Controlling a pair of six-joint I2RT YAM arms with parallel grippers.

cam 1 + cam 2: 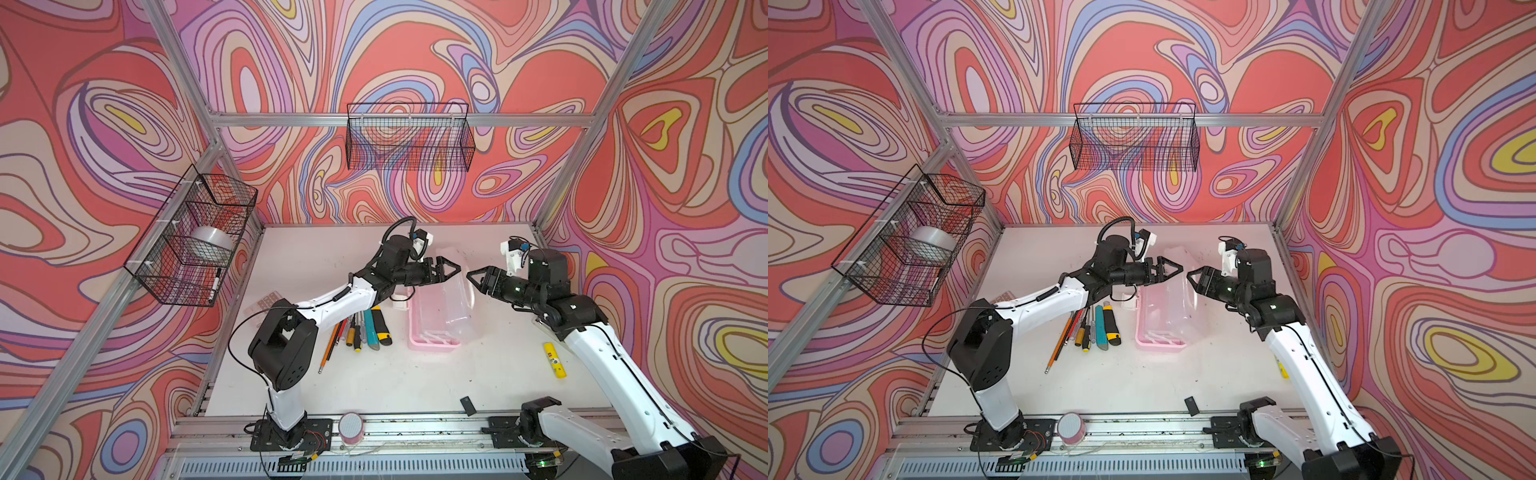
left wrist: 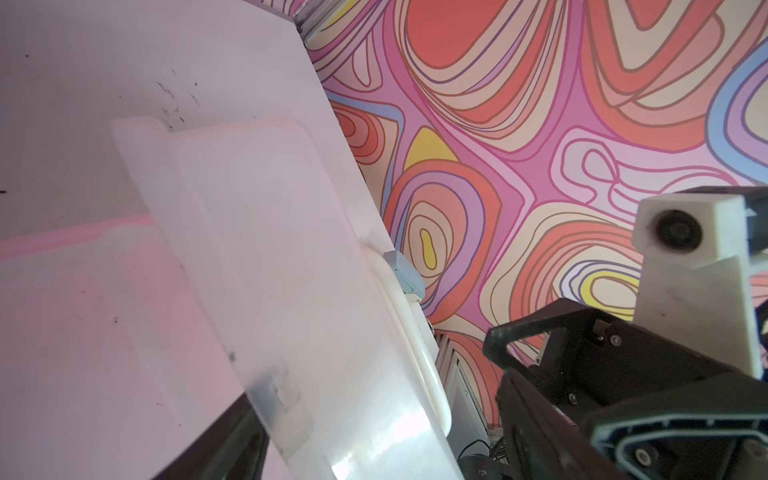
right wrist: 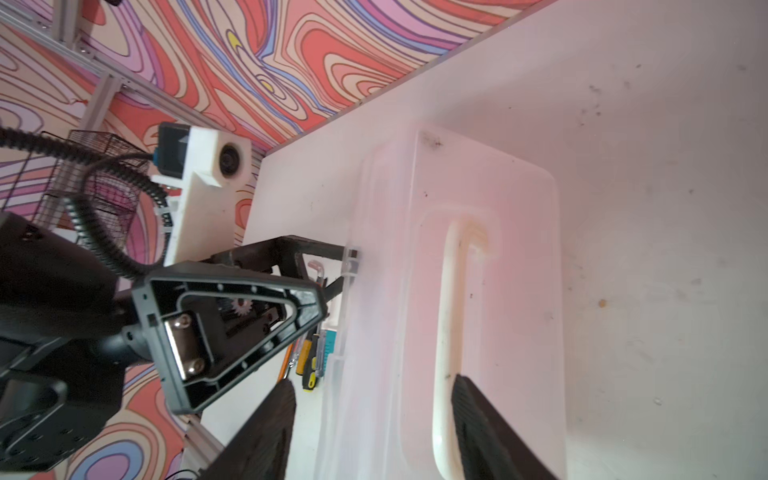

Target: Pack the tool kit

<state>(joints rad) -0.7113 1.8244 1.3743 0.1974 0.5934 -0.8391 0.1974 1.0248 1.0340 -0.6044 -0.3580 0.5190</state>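
Spread wide, the left gripper point(image 1: 454, 270) is held at the rim of the raised clear lid point(image 1: 459, 299), and the right gripper point(image 1: 473, 278) — jaws likewise parted — is set opposite; the pink plastic box point(image 1: 432, 348) is set mid-table, slim screwdrivers point(image 1: 356, 332) and utility knives point(image 1: 383, 328) laid just left. Only in the right wrist view is a bent metal hex key point(image 3: 316, 266) shown, and the lid's curved white handle point(image 3: 441, 332) is framed by dark textured fingers point(image 3: 266, 436).
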